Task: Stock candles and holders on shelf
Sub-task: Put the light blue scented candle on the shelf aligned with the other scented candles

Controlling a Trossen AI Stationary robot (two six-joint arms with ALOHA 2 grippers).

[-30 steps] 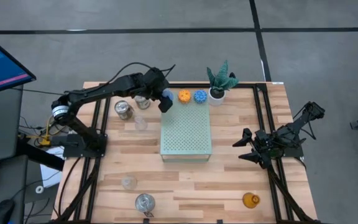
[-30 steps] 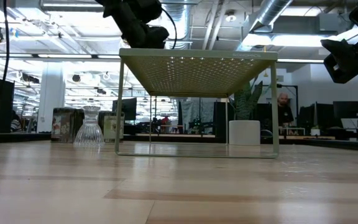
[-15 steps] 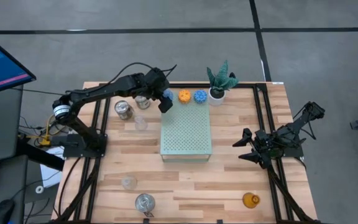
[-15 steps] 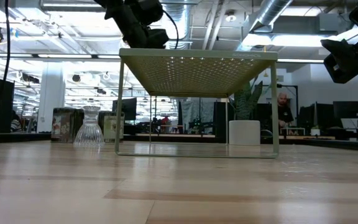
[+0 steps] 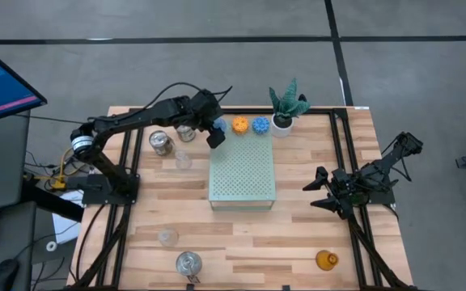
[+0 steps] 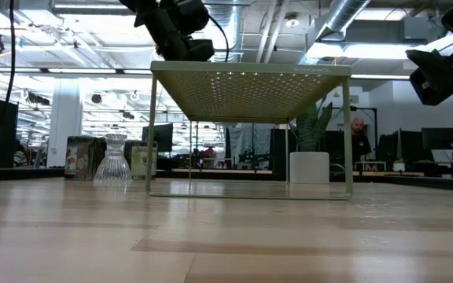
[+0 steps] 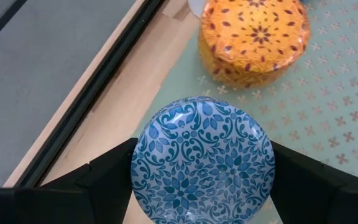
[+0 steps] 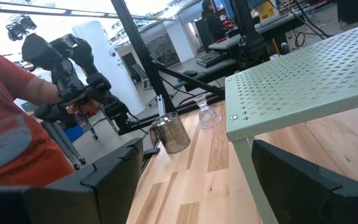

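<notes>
My left gripper is shut on a blue patterned candle over the far left corner of the mint-green shelf. An orange candle and a second blue candle stand on the shelf's far edge; the orange one also shows in the left wrist view. Two silver tins and a clear glass cup stand on the table left of the shelf. My right gripper waits open and empty at the right. My left gripper pinches the blue candle's round side wall between its two fingers, one on each side. The fingers come from above, slanting toward the table's right. The candle sits level, patterned top up; whether its bottom touches the shelf I cannot tell.
A white-potted green plant stands just right of the candles at the far edge. A clear cup, a silver tin and an amber cup stand near the near edge. A person in red is beyond the table.
</notes>
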